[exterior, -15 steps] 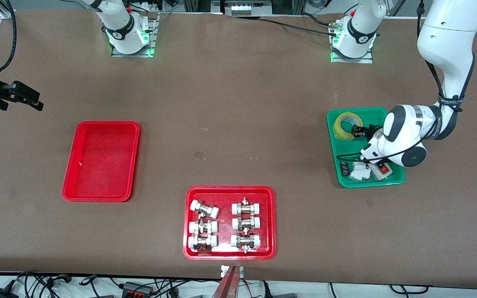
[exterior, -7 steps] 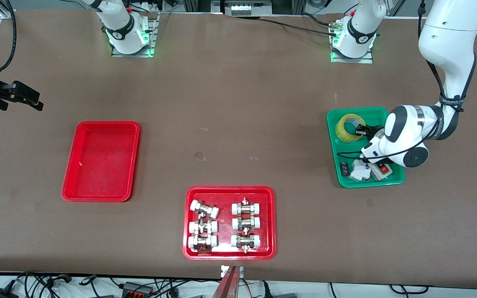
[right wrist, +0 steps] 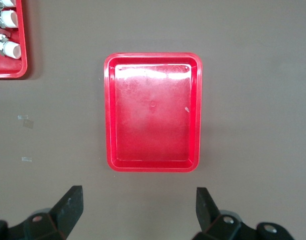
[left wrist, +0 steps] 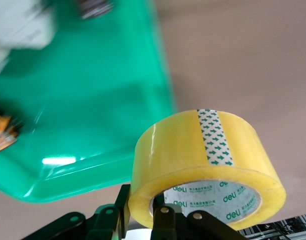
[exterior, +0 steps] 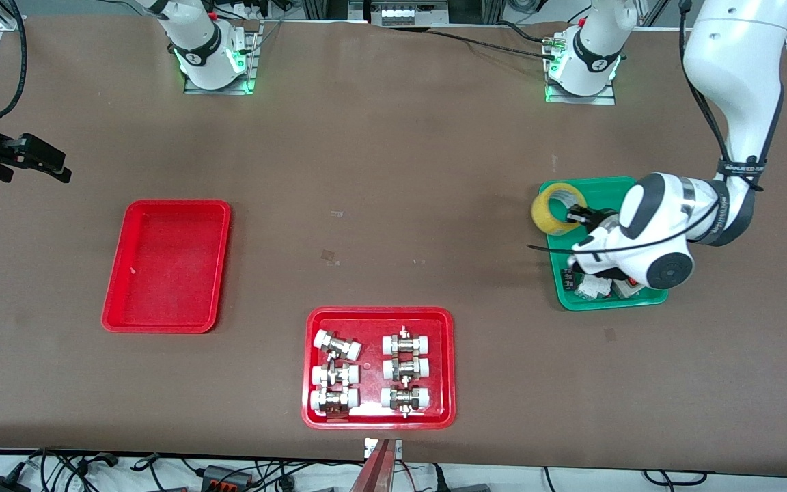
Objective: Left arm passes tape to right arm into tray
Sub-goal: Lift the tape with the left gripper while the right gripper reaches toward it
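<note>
One left tool (exterior: 579, 217) grips the tape (exterior: 549, 210) over the green tray's (exterior: 612, 298) edge; right tool (right wrist: 138, 210) open.

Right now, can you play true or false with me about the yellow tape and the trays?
1. The left pincer holds the tape. True.
2. The tape lies flat inside the green tray. False: it is lifted, over that tray's edge.
3. The plain red tray has nothing in it. True.
4. The right pincer is shut tight. False: it is open, above the plain red tray.
5. The pipe fittings sit in the green tray. False: they sit in the wider red tray.
</note>
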`<state>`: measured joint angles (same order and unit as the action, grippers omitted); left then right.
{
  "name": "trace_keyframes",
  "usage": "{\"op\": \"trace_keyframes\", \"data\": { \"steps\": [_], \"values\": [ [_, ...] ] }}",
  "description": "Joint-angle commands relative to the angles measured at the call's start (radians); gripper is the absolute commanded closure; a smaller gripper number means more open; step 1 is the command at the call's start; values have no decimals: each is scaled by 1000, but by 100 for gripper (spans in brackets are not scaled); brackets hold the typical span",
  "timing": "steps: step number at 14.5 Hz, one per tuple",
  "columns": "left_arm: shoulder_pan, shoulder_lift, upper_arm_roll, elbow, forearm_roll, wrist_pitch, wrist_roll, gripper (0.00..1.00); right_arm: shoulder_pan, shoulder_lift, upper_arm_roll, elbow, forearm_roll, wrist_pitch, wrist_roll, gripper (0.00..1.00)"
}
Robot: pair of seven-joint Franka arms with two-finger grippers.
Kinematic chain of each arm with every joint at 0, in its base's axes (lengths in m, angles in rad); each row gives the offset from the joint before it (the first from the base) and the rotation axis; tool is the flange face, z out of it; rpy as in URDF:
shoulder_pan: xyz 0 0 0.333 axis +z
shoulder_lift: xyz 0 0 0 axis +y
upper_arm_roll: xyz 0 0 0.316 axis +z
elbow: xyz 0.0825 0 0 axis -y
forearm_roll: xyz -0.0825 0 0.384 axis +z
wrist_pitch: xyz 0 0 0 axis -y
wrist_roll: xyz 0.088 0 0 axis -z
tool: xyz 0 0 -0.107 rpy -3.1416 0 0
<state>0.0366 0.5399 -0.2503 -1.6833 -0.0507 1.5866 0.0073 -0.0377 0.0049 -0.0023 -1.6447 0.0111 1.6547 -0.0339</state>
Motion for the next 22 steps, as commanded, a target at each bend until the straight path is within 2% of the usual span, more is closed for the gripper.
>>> {"op": "trace_keyframes", "data": {
  "steps": [1,3,5,7,8,11,15,17,19,22],
  "values": [
    [-53,60,-30,147,-119,-39,3,99,-5,-8,2,-3,4,-9,12,0],
    [-131,127,-30,250,-220,-24,-36,99,-1,1,2,-4,3,-9,11,0],
    [-214,201,-30,348,-254,59,-165,99,-4,7,2,-7,4,-10,-4,0],
    [-279,230,-30,355,-306,195,-211,99,-1,39,7,-6,4,-12,-20,0],
    [-290,251,-30,355,-375,267,-222,99,4,55,10,-6,16,-21,-18,0],
    [-352,308,-29,355,-607,483,-227,99,19,128,12,-1,165,-16,-20,0],
    [-447,383,-30,372,-714,777,-225,99,19,248,12,12,372,-9,-50,0],
    [-466,420,-30,450,-777,799,-230,99,21,321,12,35,485,-6,-203,0],
    [-488,469,-30,519,-790,802,-250,99,48,407,15,80,570,25,-321,0],
    [-514,534,-27,638,-793,802,-409,99,119,493,15,149,583,97,-444,0]
  ]
}}
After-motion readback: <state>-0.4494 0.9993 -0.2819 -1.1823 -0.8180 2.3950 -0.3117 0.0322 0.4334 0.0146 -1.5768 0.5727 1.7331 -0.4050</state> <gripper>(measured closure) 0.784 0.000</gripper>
